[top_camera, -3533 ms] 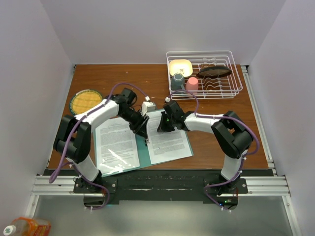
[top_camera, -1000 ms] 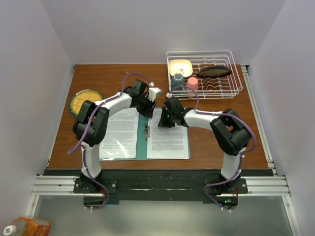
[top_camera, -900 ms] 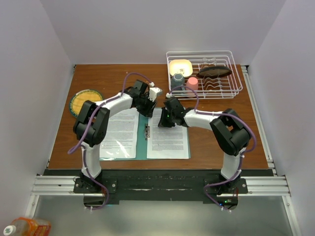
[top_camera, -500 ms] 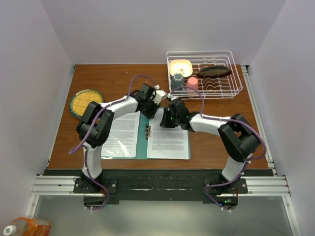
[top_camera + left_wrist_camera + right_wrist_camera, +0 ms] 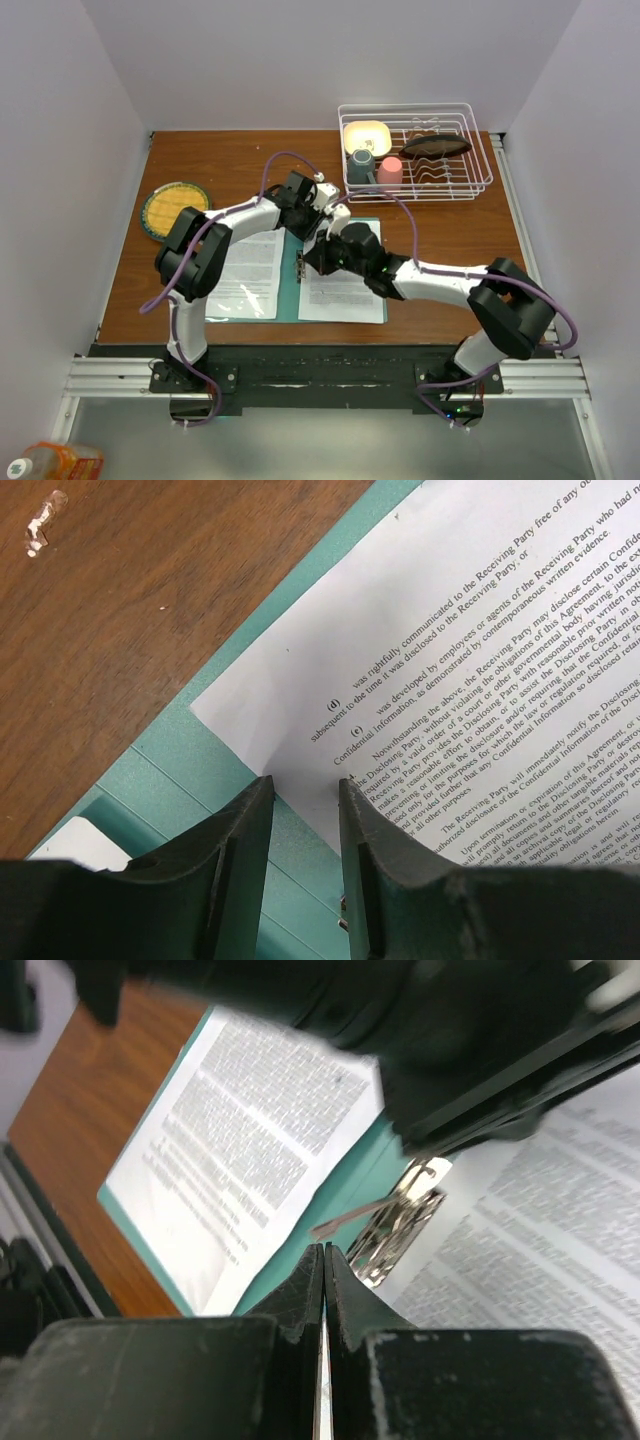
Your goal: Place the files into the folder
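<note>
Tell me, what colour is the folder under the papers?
The folder is teal-green, clearest in the left wrist view.

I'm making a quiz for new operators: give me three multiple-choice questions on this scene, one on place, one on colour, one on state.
1. Where does the dish rack stand? A) far right of the table B) near left C) dead centre
2. What colour is the folder? A) red B) teal C) yellow
3. How is the right gripper? A) wide open B) out of view C) shut
Answers: 1 A, the top view shows it far right; 2 B, teal shows beside the sheets; 3 C, its wrist view shows the fingers pressed together.
</note>
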`<state>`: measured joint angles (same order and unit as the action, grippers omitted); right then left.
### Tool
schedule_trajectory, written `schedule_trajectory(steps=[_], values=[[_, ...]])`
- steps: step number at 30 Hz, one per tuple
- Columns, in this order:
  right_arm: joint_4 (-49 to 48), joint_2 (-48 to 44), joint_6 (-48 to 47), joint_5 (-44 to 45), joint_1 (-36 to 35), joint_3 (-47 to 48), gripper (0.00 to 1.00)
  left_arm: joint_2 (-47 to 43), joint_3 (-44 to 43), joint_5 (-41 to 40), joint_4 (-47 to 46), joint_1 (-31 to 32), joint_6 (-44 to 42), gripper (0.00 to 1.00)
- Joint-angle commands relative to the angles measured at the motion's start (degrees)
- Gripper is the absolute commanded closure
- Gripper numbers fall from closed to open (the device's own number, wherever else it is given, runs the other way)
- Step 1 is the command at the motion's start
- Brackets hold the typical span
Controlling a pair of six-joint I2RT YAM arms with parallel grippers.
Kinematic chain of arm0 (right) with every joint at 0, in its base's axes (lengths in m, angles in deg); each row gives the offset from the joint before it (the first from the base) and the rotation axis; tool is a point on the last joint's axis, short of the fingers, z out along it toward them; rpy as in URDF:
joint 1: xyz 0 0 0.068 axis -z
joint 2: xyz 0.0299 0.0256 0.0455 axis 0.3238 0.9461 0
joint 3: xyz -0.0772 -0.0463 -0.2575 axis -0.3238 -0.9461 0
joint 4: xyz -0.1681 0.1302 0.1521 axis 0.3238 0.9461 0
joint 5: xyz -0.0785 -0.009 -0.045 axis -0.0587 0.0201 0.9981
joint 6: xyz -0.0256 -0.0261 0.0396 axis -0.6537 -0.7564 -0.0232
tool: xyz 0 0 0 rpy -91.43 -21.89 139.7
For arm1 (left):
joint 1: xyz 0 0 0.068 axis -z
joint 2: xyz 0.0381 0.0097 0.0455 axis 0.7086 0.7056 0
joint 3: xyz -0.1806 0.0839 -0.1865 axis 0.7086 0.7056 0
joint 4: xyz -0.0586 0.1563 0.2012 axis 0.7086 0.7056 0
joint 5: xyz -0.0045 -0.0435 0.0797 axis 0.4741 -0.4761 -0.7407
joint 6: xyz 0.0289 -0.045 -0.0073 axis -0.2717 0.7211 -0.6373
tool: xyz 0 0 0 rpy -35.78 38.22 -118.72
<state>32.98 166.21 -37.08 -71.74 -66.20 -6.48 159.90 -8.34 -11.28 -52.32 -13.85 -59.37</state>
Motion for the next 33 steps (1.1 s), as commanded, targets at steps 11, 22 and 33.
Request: schedule_trajectory(steps=[11,22,33], values=[[-31.3,6.3,-3.5,3.6,-4.4,-8.2,1.0,2.6,3.3,-0.8,3.3,-0.2,-0.3,0.65],[-32.4,12.4,-2.7,2.4,-4.6,-3.5,1.0,2.4,3.4,-0.8,3.1,-0.2,-0.1,0.66],[-31.0,14.6,-1.4,2.8,-4.6,-1.2,1.0,2.0,3.7,-0.8,2.9,-0.4,-0.1,0.66]])
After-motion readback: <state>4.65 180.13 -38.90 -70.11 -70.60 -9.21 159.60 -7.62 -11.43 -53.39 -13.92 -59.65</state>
